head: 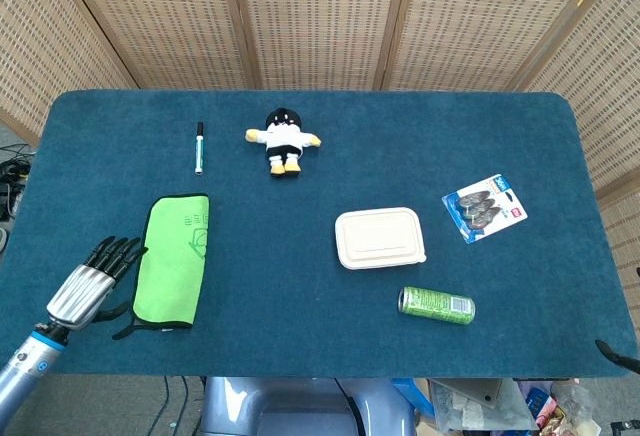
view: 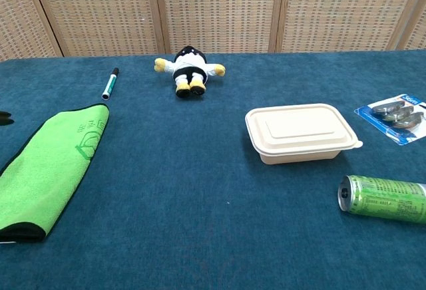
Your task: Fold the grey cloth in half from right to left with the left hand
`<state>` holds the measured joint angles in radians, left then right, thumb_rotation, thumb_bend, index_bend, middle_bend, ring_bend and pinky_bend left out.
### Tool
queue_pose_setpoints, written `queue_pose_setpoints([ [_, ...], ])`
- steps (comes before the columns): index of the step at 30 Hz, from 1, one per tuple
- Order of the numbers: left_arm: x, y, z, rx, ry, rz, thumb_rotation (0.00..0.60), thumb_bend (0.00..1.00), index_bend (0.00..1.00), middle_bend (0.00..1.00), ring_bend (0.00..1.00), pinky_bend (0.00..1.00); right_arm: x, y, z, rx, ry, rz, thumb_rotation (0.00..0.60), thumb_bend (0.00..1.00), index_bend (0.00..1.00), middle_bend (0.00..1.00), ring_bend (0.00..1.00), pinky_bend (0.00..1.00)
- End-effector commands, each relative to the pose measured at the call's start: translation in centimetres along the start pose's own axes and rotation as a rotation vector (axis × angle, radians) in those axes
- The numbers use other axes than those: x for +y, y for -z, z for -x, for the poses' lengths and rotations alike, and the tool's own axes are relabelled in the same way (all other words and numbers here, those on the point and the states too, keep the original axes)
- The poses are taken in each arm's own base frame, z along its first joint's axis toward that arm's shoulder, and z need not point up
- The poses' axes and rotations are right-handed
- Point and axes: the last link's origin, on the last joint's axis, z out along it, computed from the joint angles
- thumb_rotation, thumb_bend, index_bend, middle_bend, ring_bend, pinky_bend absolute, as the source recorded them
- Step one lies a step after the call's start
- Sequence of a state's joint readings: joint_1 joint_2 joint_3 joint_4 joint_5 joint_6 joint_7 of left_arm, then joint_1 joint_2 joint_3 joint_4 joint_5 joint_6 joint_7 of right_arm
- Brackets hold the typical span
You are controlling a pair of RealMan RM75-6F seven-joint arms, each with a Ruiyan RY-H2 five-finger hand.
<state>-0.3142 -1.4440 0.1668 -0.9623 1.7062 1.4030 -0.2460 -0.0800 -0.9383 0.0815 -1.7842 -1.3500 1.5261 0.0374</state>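
The cloth is bright green with black edging and lies as a narrow strip on the table's near left; the chest view shows this cloth flat with nothing on it. My left hand lies just left of the cloth, apart from it, fingers stretched out and holding nothing. Only a dark fingertip of it reaches into the chest view's left edge. A small dark sliver at the head view's lower right edge may belong to my right hand; its state is hidden.
A marker pen and a small plush toy lie at the back. A beige lidded box, a green can on its side and a blister pack occupy the right half. The table is covered in blue felt.
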Motion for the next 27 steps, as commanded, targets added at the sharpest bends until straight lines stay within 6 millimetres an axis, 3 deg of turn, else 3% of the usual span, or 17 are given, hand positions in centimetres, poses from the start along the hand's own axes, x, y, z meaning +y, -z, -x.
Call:
queue_pose_setpoints([
  [1,0.5,0.1,1.7,-0.038,0.0,-0.006,0.6,0.27,0.0,0.0,0.0,0.0,0.1,0.1,0.0,-0.001,-0.002,-0.003,0.6,0.0,0.0,0.0,0.0,0.0],
  [11,0.9,0.7,3.6,-0.109,-0.04,0.011,0.6,0.27,0.0,0.0,0.0,0.0,0.4,0.1,-0.4,0.008,-0.013,0.003,0.6,0.0,0.0,0.0,0.0,0.0],
  [16,0.9,1.1,3.4,-0.099,-0.029,0.008,0.6,0.27,0.0,0.0,0.0,0.0,0.3,0.2,-0.4,0.009,-0.013,-0.002,0.6,0.0,0.0,0.0,0.0,0.0],
  [21,0.7,1.8,-0.6,0.099,0.038,0.016,0.6,0.27,0.0,0.0,0.0,0.0,0.2,0.2,-0.5,0.01,-0.014,-0.006,0.6,0.0,0.0,0.0,0.0,0.0],
  [23,0.4,2.2,-3.2,0.198,0.054,-0.007,0.6,0.27,0.0,0.0,0.0,0.0,0.2,0.3,-0.5,0.011,-0.014,-0.011,0.6,0.0,0.0,0.0,0.0,0.0],
  [27,0.5,3.0,-6.3,0.244,0.061,-0.098,0.6,0.26,0.0,0.0,0.0,0.0,0.1,0.3,-0.5,0.012,-0.015,-0.015,0.6,0.0,0.0,0.0,0.0,0.0],
])
